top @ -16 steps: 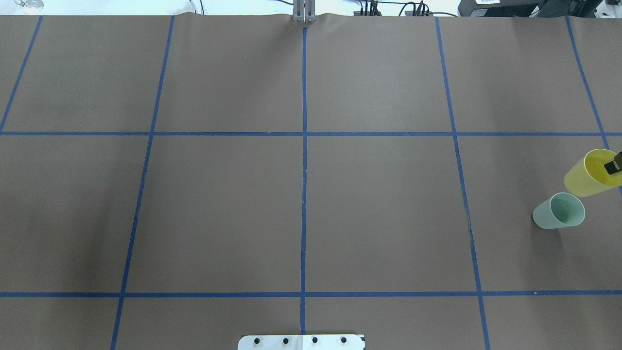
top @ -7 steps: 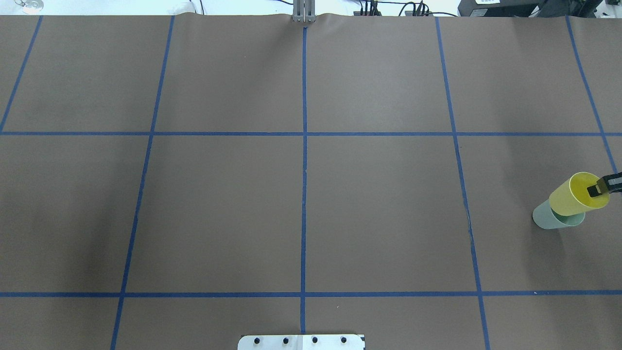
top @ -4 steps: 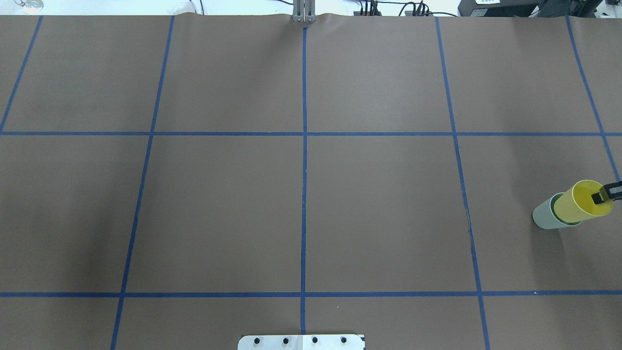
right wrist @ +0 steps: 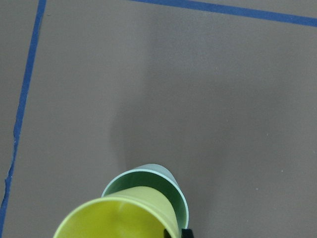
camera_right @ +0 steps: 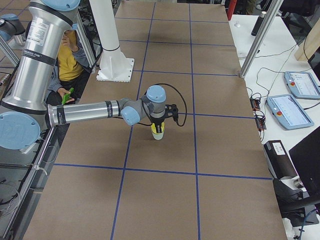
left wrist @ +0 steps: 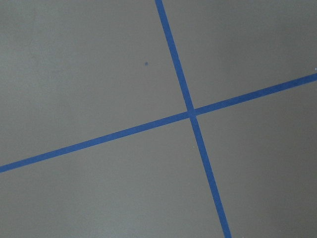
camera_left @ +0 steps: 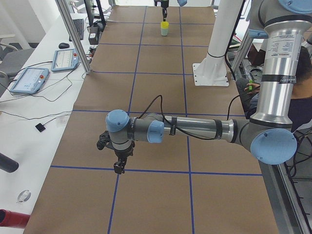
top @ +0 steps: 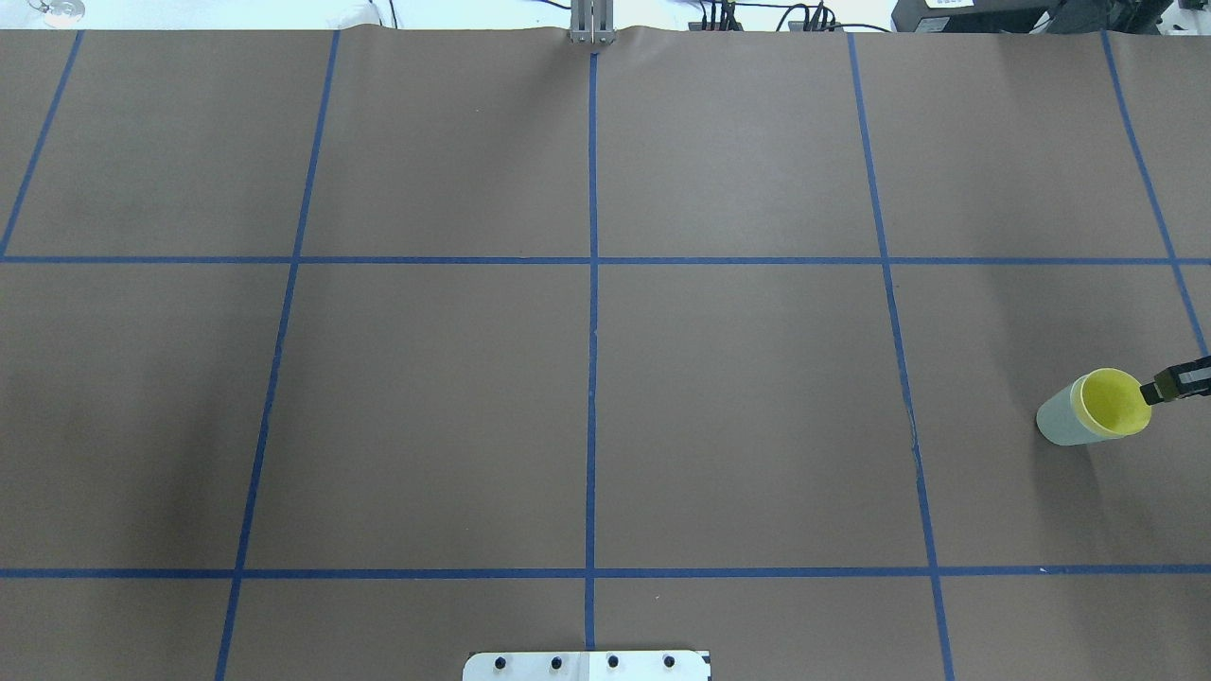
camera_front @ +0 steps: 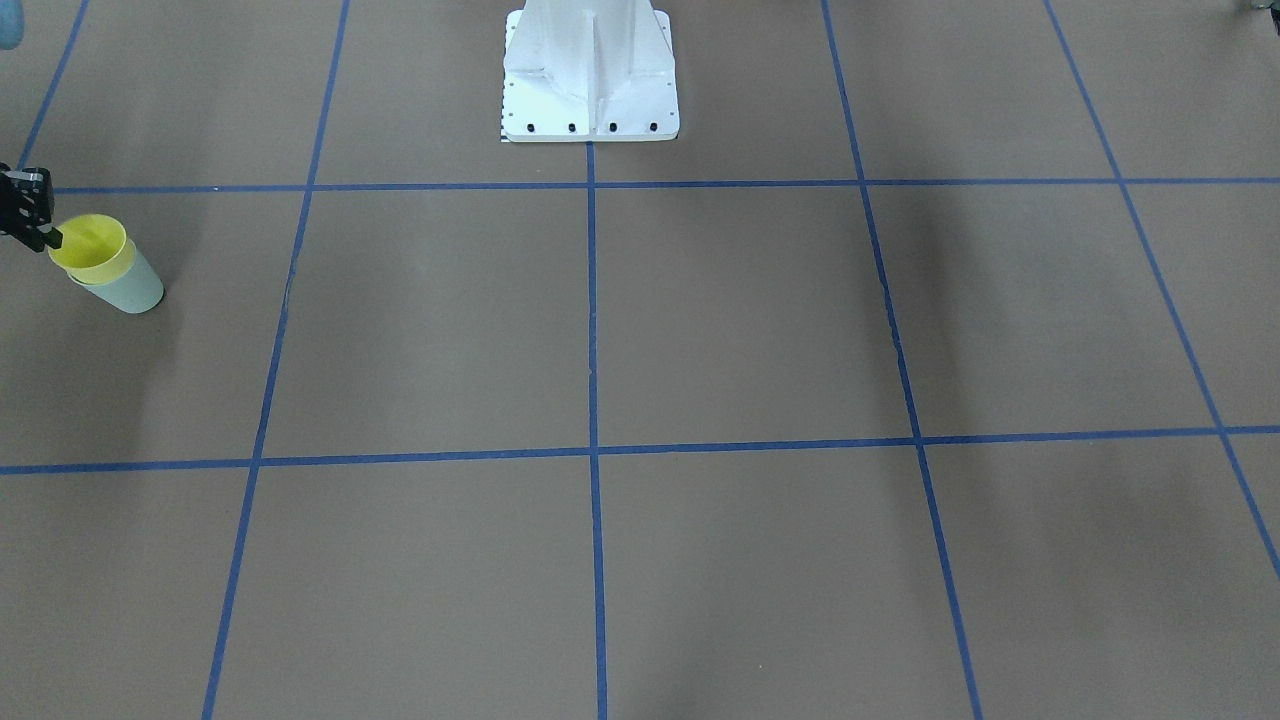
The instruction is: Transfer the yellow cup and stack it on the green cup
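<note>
Right gripper [top: 1152, 392] has just let go of yellow cup [top: 1109, 405] rim; it sits in green cup [top: 1060, 423] by right edge of table [top: 1041, 501]. Retreat before you open wider and both may topple.

The yellow cup [right wrist: 124, 213] looks like smooth plastic to me, with a soft sheen on its inside. The green cup [right wrist: 174, 192] is the same smooth plastic, paler and duller. The table [top: 738, 407] wears a matt brown paper sheet, crossed by strips of flat, dull blue tape [top: 592, 378]. My right gripper [top: 1156, 391] is matt black at its tip. My right arm [camera_right: 80, 114] is silvery metal with smooth blue caps, and my base [camera_front: 590, 80] is white painted metal
</note>
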Tool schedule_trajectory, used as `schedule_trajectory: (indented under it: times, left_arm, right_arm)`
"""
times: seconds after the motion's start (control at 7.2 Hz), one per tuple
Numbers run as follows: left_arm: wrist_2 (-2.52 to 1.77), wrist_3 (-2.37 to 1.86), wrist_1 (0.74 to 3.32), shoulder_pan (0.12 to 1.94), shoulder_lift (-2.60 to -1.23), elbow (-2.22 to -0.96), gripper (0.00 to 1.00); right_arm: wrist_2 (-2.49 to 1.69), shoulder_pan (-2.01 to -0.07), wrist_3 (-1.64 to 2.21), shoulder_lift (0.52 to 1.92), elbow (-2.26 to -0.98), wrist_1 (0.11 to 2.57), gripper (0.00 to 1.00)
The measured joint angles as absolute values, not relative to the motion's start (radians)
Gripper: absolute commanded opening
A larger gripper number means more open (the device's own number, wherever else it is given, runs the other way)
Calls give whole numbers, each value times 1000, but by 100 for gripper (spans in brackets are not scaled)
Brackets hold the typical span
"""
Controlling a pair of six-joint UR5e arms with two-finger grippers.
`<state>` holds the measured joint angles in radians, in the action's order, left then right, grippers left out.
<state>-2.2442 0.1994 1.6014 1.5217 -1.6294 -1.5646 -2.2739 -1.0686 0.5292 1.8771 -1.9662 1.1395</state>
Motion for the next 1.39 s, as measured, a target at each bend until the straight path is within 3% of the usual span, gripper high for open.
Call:
schedule_trajectory:
  times: [0.56, 0.97, 1.39]
  left_arm:
    - [-2246, 199, 1598, 1522, -1630, -1565, 100]
    - [-2327, 193, 1591, 1525, -1615, -1590, 100]
    - [-2343, 198, 1599, 1527, -1551, -1612, 100]
  right_arm:
    - [-2270, -1083, 526, 1863, -1956, 1134, 100]
    - [-2283, -1265, 439, 1863, -1891, 1141, 100]
    - [-2291, -1413, 305, 1951, -1785, 1141, 100]
